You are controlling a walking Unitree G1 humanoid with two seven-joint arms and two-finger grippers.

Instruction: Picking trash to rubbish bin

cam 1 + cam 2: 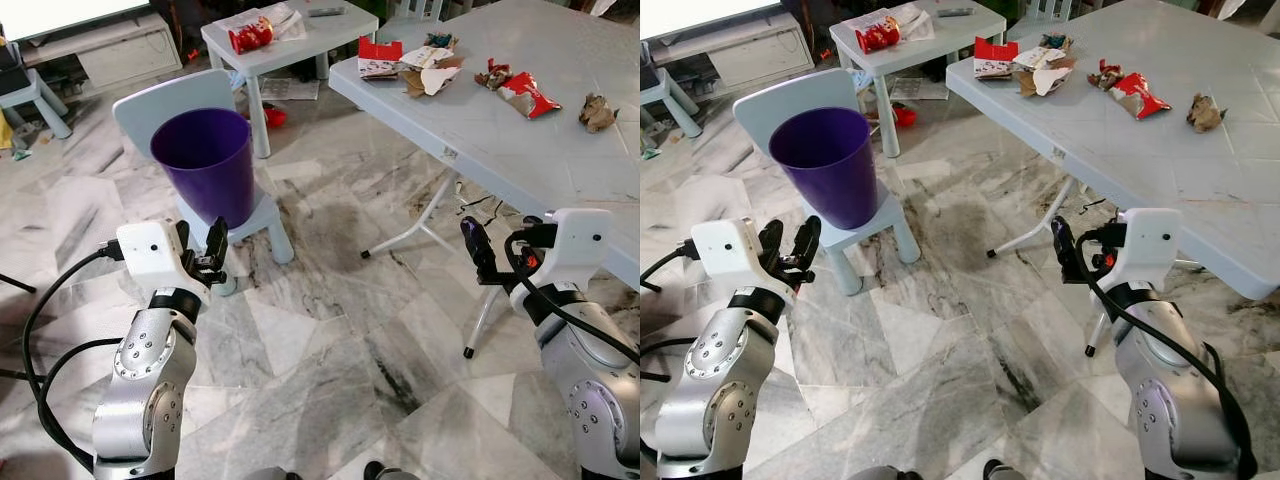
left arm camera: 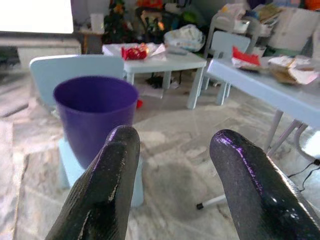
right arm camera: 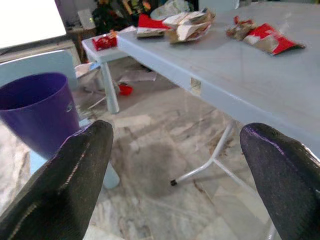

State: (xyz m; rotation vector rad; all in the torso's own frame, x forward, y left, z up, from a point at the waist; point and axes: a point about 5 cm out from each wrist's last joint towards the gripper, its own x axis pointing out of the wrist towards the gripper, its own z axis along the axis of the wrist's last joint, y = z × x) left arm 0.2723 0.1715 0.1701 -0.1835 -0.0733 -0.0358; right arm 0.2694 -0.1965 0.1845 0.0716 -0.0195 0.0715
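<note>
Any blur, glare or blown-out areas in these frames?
Left wrist view: the left pincer is soft and close; a white patch at upper left is blown out. Right wrist view: the right pincer is blurred, with a similar overexposed patch. Eye views: sharp, the purple bin crisp.

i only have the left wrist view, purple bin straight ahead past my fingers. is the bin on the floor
Observer: No, the bin stands on the seat of a small pale blue chair.
Operator: where is the trash
Observer: Mostly on the big grey table on the robot's right: a red and white packet, torn wrappers, a red wrapper and a brown crumpled piece.
Operator: is my right gripper holding anything
Observer: No. The right gripper is open and empty, just in front of that table's near edge.
Operator: more trash elsewhere
Observer: A red wrapper lies on the small white table behind the bin.
</note>
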